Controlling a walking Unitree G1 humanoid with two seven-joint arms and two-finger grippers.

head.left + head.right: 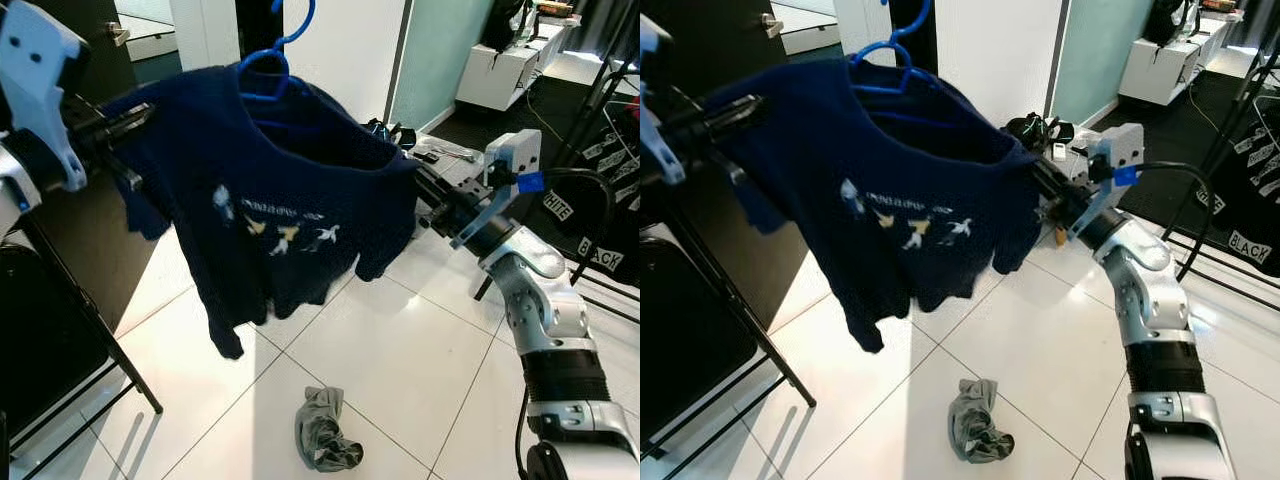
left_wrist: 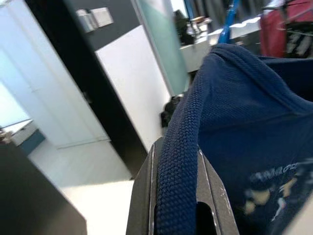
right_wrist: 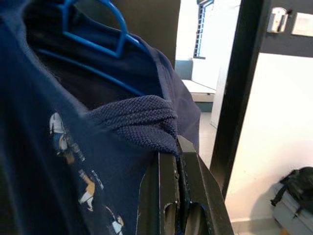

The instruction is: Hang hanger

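A navy T-shirt (image 1: 280, 220) with a small bird print hangs on a blue plastic hanger (image 1: 268, 62), held up in the air in front of me. The hanger's hook (image 1: 300, 20) runs out of the top of the picture. My left gripper (image 1: 140, 118) is shut on the shirt's ribbed edge at its left shoulder; in the left wrist view the knit band (image 2: 181, 147) runs between the fingers. My right gripper (image 1: 415, 170) is shut on the shirt's right shoulder, where bunched navy cloth (image 3: 142, 125) is pinched between its fingers (image 3: 168, 196).
A crumpled grey cloth (image 1: 325, 432) lies on the white tiled floor below the shirt. A black folding frame (image 1: 60, 340) stands at my left. A black bag (image 1: 1040, 130) sits by the wall behind. Dark garments (image 1: 610, 200) hang on a rack at the right.
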